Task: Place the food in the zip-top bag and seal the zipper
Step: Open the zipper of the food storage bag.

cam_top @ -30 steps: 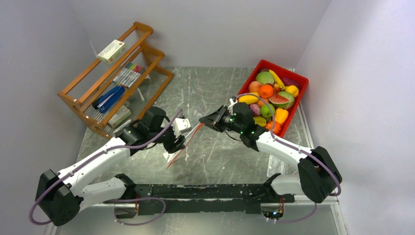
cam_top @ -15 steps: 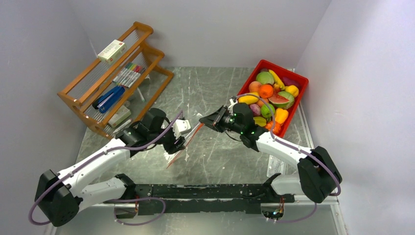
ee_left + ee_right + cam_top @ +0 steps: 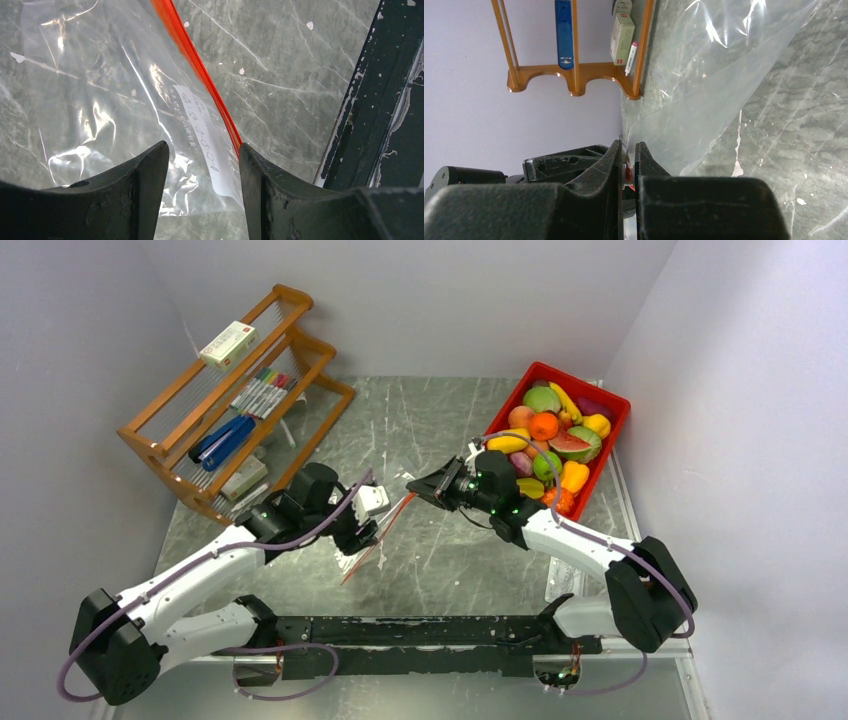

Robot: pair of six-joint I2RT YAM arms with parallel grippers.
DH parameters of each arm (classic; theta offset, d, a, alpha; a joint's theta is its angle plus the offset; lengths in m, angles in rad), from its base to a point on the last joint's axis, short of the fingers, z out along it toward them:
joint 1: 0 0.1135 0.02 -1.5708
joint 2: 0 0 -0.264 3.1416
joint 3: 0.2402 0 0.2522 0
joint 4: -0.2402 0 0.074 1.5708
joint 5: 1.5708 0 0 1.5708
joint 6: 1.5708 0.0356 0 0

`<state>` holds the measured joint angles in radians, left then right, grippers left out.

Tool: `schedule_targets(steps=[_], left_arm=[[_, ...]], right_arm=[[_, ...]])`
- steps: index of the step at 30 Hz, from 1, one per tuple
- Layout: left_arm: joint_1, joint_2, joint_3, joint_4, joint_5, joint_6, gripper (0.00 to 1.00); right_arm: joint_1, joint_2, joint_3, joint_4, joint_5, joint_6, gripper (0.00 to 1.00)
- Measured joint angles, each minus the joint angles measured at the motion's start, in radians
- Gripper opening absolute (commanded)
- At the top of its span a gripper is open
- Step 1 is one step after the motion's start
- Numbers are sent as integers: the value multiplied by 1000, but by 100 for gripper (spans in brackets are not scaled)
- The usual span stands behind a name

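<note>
Right gripper (image 3: 627,145): jaws squeezed almost together, clamped on a red sliver, the end of the zipper (image 3: 198,72).
Left gripper (image 3: 202,147): jaws spread apart, with the bag's corner showing in the gap between them.
Zip-top bag (image 3: 100,90): clear and crinkled, strung between the two grippers near the middle of the table (image 3: 440,420); it is limp and no food shows in it.
Zipper line: in the top view it runs from the right gripper down toward 7 o'clock.
White label (image 3: 202,132): just beside the orange-red strip.
Food (image 3: 548,426): piled in the red bin (image 3: 590,383) at 2 o'clock, well apart from the bag.
Wooden rack (image 3: 574,75): at 10 o'clock, against the wall.
</note>
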<state>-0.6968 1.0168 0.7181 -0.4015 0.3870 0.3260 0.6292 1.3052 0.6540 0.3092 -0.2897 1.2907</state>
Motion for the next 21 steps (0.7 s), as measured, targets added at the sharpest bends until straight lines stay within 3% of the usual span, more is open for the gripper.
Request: schedule_targets(steps=[21], left_arm=[[-1, 46, -14, 43, -58, 5, 55]], right_arm=[[0, 3, 0, 14, -14, 17, 0]])
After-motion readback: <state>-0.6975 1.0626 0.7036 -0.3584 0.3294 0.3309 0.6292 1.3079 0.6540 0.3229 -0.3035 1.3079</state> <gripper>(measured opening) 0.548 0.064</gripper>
